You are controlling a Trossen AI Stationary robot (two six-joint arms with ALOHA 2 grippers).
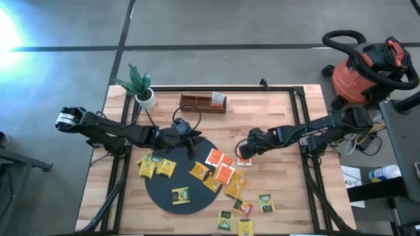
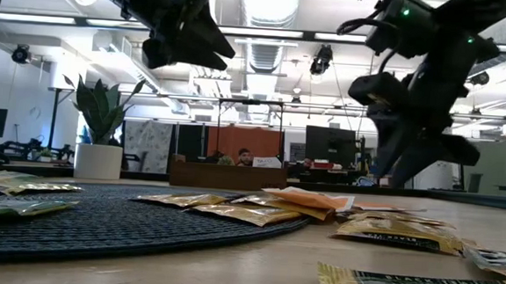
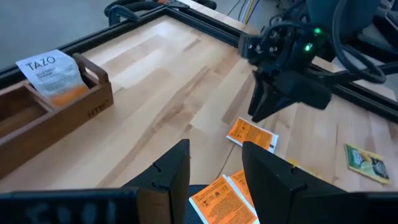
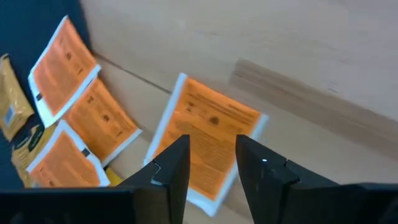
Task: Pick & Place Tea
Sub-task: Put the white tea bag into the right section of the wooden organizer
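Several small square tea packets in yellow, orange and green lie flat on the black round mat (image 1: 199,194) and on the wood to its right. My right gripper (image 4: 212,146) stands open, pointing steeply down, just above one orange packet (image 4: 208,134) that lies flat on the table right of the mat; its fingers do not touch it. More orange packets (image 4: 65,68) lie beside it. My left gripper (image 1: 192,140) hovers open over the mat's far edge with nothing between its fingers (image 3: 171,168). The left wrist view also shows my right gripper (image 3: 267,112) over that orange packet (image 3: 252,134).
A brown wooden compartment tray (image 1: 197,103) stands at the table's far edge with one orange packet (image 1: 218,99) upright in it. A potted plant (image 1: 142,86) stands at the far left corner. A red shop vacuum (image 1: 364,69) sits on the floor beyond the right edge.
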